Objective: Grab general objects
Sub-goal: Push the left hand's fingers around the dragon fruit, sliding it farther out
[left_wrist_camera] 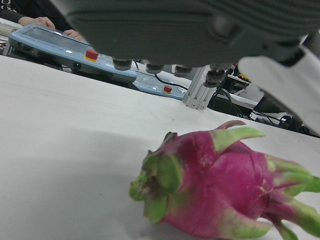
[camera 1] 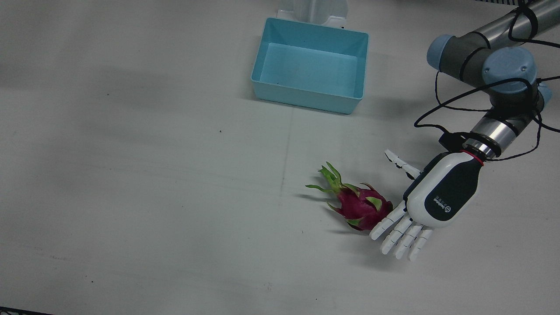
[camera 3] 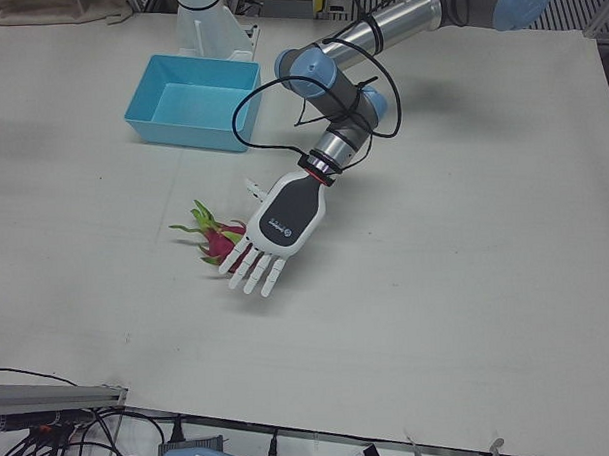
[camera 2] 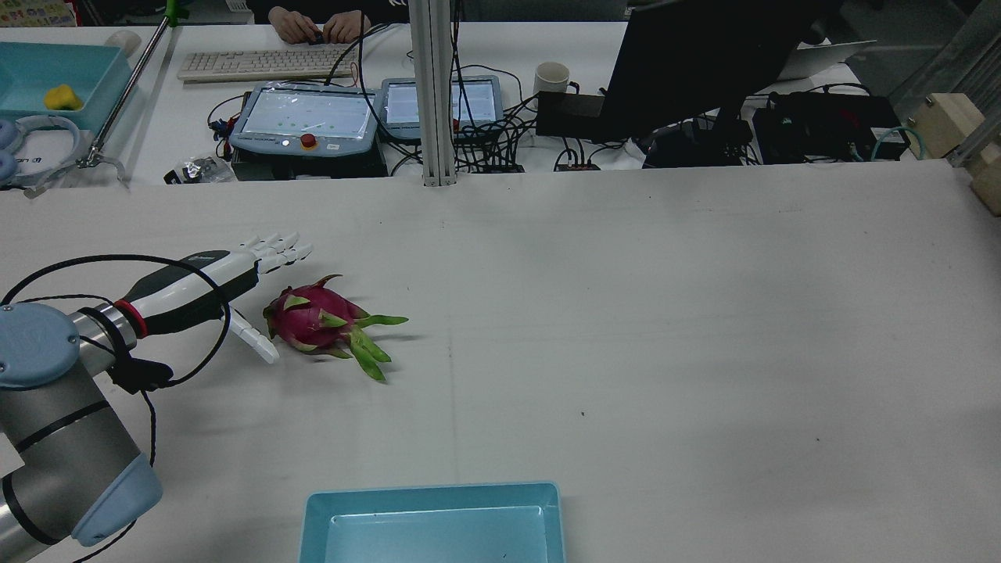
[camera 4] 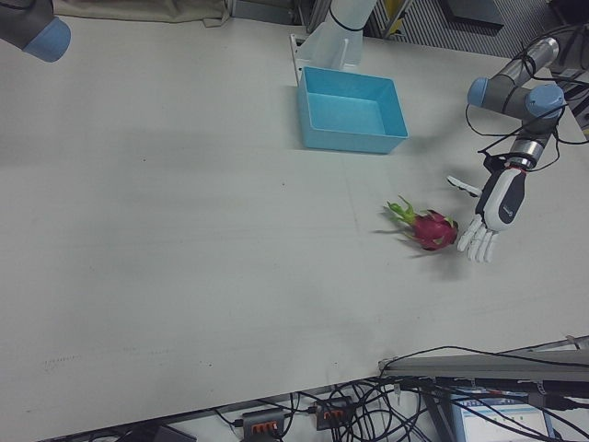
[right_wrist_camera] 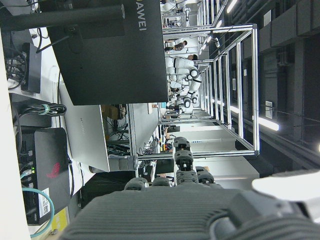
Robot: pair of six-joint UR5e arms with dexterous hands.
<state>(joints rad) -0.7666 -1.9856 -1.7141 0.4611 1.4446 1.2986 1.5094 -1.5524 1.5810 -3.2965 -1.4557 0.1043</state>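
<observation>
A magenta dragon fruit (camera 1: 359,204) with green scales lies on the white table, its leafy end toward the table's middle. It also shows in the rear view (camera 2: 317,320), the left-front view (camera 3: 223,240), the right-front view (camera 4: 428,227) and close up in the left hand view (left_wrist_camera: 220,182). My left hand (camera 1: 431,202) is open beside the fruit's round end, fingers (camera 1: 400,234) straight and spread, thumb out on the bin's side. The fingers lie next to the fruit; I cannot tell whether they touch it. The left hand also shows in the rear view (camera 2: 209,285). The right hand (right_wrist_camera: 200,210) shows only in its own view, fingers extended, holding nothing.
A light blue open bin (camera 1: 311,65) stands empty near the arms' pedestals, also seen in the rear view (camera 2: 435,522). Black cables (camera 1: 481,94) loop around the left arm's wrist. Beyond the table are pendants (camera 2: 305,117), a monitor and a keyboard.
</observation>
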